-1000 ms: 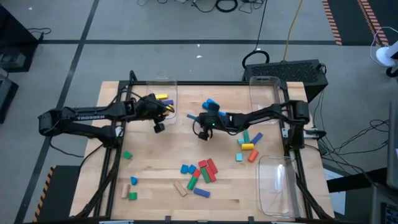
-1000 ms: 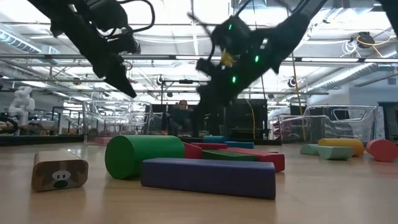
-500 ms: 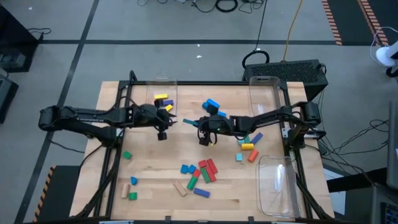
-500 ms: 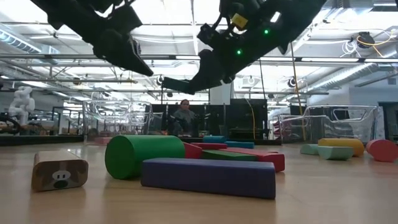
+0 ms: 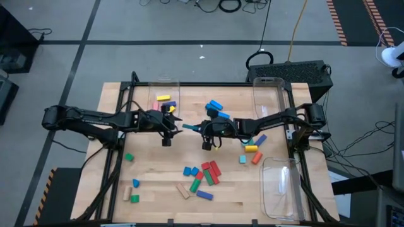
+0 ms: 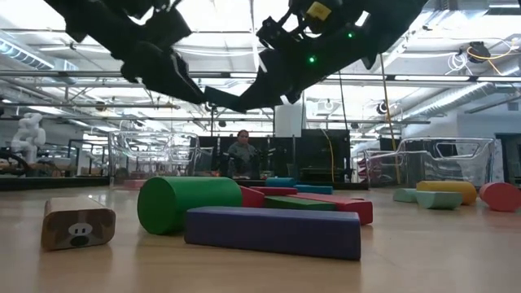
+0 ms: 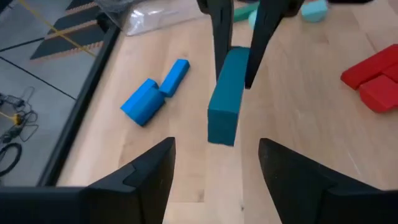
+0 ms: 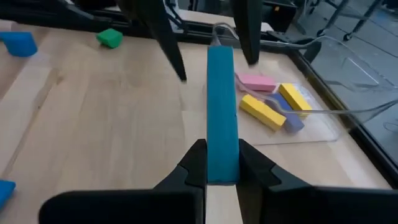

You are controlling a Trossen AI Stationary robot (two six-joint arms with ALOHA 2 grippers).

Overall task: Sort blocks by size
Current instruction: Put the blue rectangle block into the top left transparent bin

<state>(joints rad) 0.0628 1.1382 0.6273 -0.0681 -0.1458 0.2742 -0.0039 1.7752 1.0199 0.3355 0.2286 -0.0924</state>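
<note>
Wooden tabletop (image 5: 158, 183) mid-sort: your right gripper (image 8: 222, 163) clamps long teal wooden bar (image 8: 221, 112); left gripper (image 7: 214, 149) spread wide just ahead. Most blocks (image 5: 203, 175) unsorted.

I see a pale wooden table (image 5: 158, 189). Coloured blocks (image 5: 203, 176) lie scattered on it. Clear bins (image 5: 281, 187) sit at its edges.

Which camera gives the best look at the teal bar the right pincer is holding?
The right wrist view: the teal bar runs full length, clamped by the right pincer. The left wrist view shows its end; the high view, a sliver; the low view, a dark silhouette.
</note>
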